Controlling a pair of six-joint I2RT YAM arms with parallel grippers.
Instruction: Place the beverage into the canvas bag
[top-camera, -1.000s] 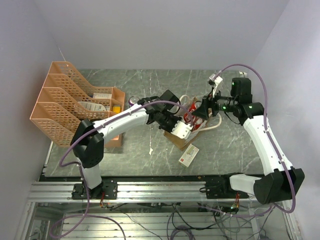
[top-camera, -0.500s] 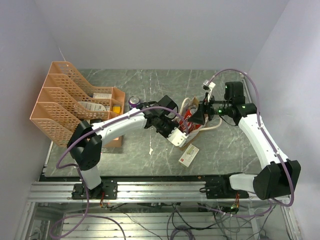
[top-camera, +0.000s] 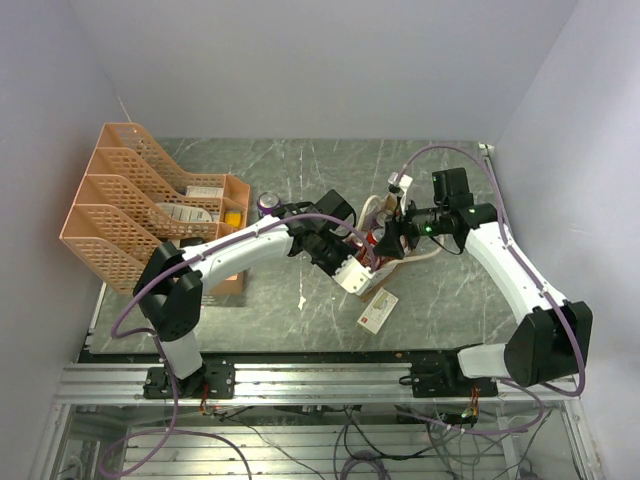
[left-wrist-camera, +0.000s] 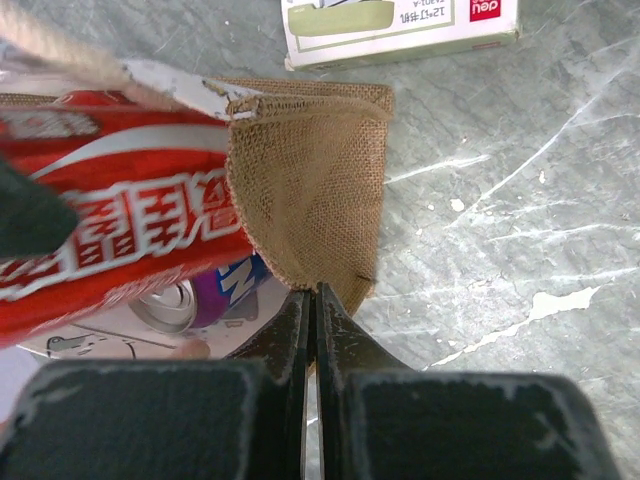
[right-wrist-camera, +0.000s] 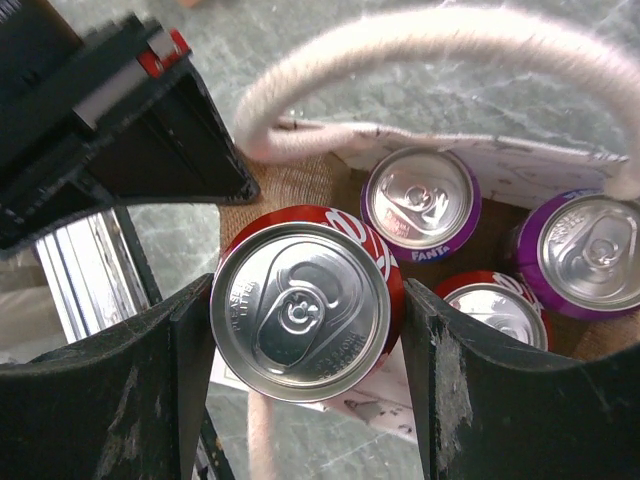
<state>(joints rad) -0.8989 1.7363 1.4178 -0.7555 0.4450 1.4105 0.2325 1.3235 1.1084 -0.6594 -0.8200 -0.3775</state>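
Right fingers (right-wrist-camera: 490, 400) clamped on red can (right-wrist-camera: 300, 310); can top end-on to wrist camera, long axis pointed into bag (left-wrist-camera: 320, 180) mouth, under handle loop (right-wrist-camera: 420, 40). Left fingers (left-wrist-camera: 335, 335) pinched shut on bag rim. Purple cans (right-wrist-camera: 422, 205) lay inside.

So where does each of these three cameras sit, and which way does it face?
Top external: fixed above and behind the bases, looking down on the table; left arm and right arm show whole.
Left wrist: on the left arm, looking down past its own shut jaws, which pinch the canvas bag edge; red can beside.
Right wrist: on the right arm, looking slantwise down between its own jaws at the red can top.
Shared: both wrist views show red can and canvas bag.
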